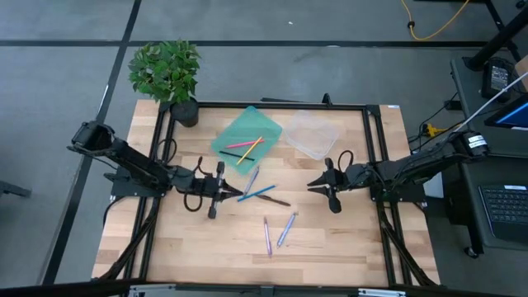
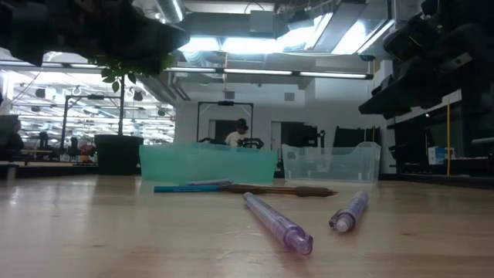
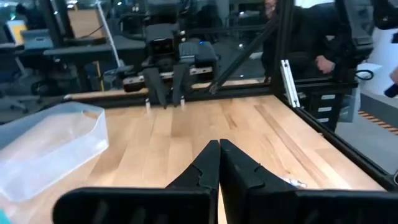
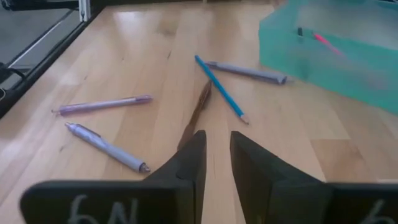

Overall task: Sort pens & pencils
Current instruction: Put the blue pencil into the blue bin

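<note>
Blue pencil lies slanted on the tabletop, blunt end toward the left gripper, jaws clenched empty; right gripper slightly parted, empty.

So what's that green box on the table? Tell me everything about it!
The green box is a shallow, see-through teal tray that looks like plastic, with low walls and no lid. It sits flat on the wooden table, turned at an angle, near the far edge between the potted plant and a clear tray. Inside lie a few thin sticks: a pink one, a yellow one and a dark one. Neither pincer touches it.
</note>
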Controlling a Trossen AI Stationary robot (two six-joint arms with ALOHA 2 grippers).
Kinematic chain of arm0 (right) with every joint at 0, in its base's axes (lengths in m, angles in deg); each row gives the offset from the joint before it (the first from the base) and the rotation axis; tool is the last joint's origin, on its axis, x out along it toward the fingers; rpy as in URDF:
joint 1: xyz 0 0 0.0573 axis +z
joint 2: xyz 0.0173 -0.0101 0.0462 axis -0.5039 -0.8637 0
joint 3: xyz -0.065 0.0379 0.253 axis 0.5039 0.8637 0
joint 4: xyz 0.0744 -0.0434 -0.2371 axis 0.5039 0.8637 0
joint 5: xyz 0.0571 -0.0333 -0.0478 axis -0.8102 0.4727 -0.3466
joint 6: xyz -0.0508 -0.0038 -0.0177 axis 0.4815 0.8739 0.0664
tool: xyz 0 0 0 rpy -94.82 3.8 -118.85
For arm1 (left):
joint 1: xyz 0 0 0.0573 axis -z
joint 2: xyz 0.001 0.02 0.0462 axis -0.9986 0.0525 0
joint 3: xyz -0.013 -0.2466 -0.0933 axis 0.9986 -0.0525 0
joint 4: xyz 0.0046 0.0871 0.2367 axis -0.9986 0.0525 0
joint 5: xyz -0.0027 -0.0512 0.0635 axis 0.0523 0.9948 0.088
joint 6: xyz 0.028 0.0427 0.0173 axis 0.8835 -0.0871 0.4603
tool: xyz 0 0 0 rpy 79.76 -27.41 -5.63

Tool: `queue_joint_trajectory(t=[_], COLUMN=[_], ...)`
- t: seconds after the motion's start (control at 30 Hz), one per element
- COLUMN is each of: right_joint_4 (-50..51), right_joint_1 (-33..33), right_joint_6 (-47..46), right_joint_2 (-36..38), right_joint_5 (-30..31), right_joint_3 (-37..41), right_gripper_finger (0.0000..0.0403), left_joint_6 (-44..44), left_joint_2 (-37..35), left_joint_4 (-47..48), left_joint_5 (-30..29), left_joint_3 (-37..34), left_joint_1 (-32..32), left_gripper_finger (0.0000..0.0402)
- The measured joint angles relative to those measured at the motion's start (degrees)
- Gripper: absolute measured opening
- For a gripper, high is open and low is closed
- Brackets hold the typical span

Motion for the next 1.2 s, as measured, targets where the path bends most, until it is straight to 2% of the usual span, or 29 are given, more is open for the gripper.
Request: queue_joint_trajectory(t=[0.23, 0.43, 0.57, 0.77, 0.93, 1.2], right_joint_4=[-3.75, -3.9, -3.86, -3.81, -3.45, -2.86], right_joint_1=[0.0, 0.0, 0.0, 0.0, -0.2, -0.2], right_joint_6=[-2.75, -4.04, -4.04, -4.04, -3.95, -2.77], right_joint_2=[-2.49, -2.6, -2.6, -2.6, -2.6, -2.6], right_joint_5=[0.0, 0.0, 0.0, 0.01, 0.35, 0.39], right_joint_3=[0.0, 0.0, 0.0, 0.02, 0.02, 0.02], right_gripper_finger=[0.0075, 0.0075, 0.0075, 0.0075, 0.0075, 0.0075], left_joint_6=[-3.82, -11.38, -11.81, -11.76, -10.42, -10.23], left_joint_2=[0.0, 0.02, 0.04, 1.6, 7.18, 16.86], left_joint_4=[1.16, 6.65, 11.36, 29.92, 43.91, 55.76], left_joint_5=[-2.46, -3.62, -4.73, -6.71, -6.67, 1.99], left_joint_3=[0.11, 0.18, 2.32, 11.5, 20.97, 31.96], left_joint_1=[0.03, -0.01, -0.01, -0.3, -1.23, -3.51], left_gripper_finger=[0.0023, 0.0074, 0.0105, 0.0119, 0.0119, 0.0118])
